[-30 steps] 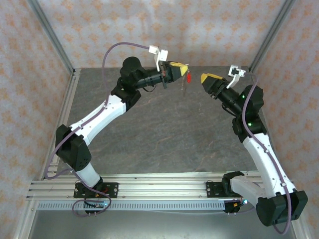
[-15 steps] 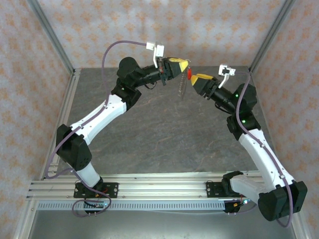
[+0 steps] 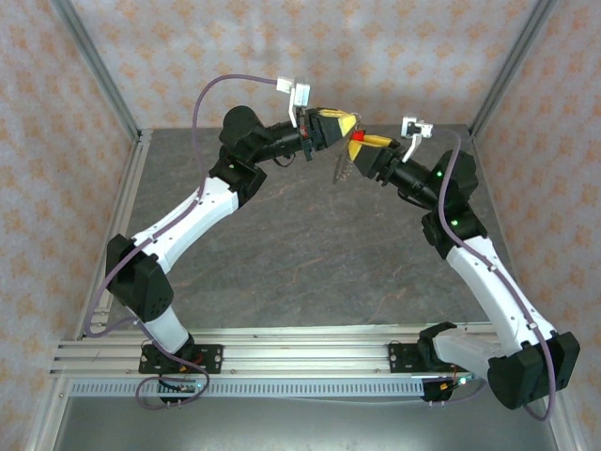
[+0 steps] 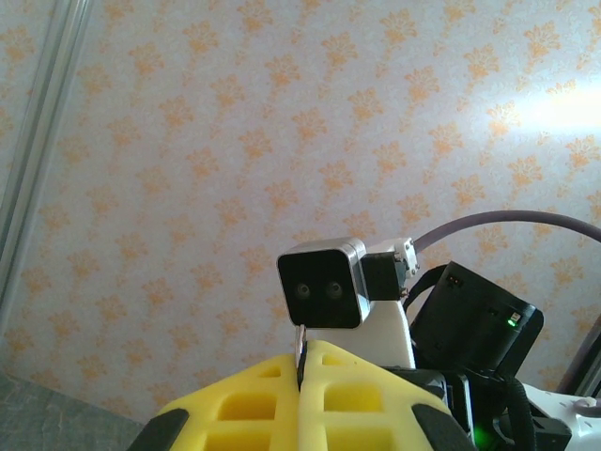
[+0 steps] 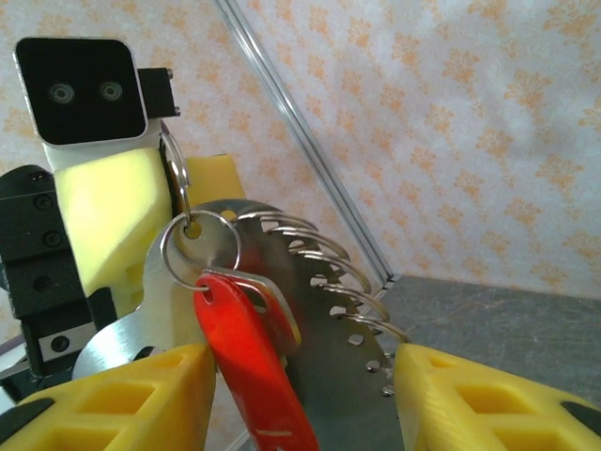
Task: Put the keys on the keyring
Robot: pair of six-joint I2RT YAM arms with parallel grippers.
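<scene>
My left gripper [image 3: 347, 122] is raised above the back of the table and shut on the keyring [image 5: 199, 246]. A thin metal edge pokes out between its yellow fingers [image 4: 254, 404]. The keyring is a round silvery ring on a flat metal plate [image 5: 329, 329] that carries several wire loops along one edge. The key [image 5: 249, 362], with a bright red head, hangs from that ring [image 3: 357, 136]. My right gripper [image 3: 362, 144] faces the left one, open. The red key and plate sit between its yellow fingers [image 5: 122, 399], with the key close beside the left one and not clamped.
The grey stone-patterned table [image 3: 300, 244] lies well below both grippers. Patterned walls and aluminium corner posts [image 3: 512, 66] close in the back. The right wrist's camera block [image 4: 324, 291] sits right in front of the left gripper.
My right gripper has swung left to the left gripper, opening wider and bringing its fingers either side of the hanging red key. The left gripper rose slightly and stayed shut.
</scene>
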